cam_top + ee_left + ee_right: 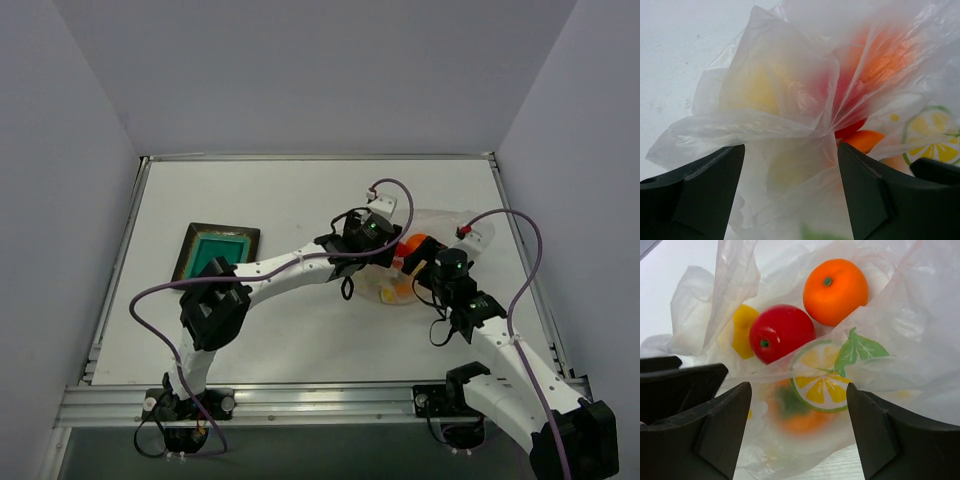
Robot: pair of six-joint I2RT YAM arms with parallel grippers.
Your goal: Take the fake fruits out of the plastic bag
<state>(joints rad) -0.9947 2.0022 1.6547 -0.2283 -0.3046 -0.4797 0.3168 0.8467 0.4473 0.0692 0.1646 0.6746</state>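
The transparent plastic bag (440, 225) lies right of centre, wrinkled, with a lemon-slice print (822, 375). Inside it, the right wrist view shows an orange fruit (836, 290), a red fruit (781, 332), a yellow piece (742, 330) and another orange fruit with green calyx (800, 412) behind the film. My left gripper (790, 192) is open, its jaws either side of a bag fold, with yellow (757, 92) and orange (885, 57) fruit blurred behind the plastic (765, 125). My right gripper (799, 432) is open at the bag's near edge, straddling the film and the calyx fruit.
A dark square plate with a teal centre (216, 252) lies at the left of the white table (280, 340). Both arms meet at the bag; the left gripper's dark fingers (675, 385) show at the left of the right wrist view.
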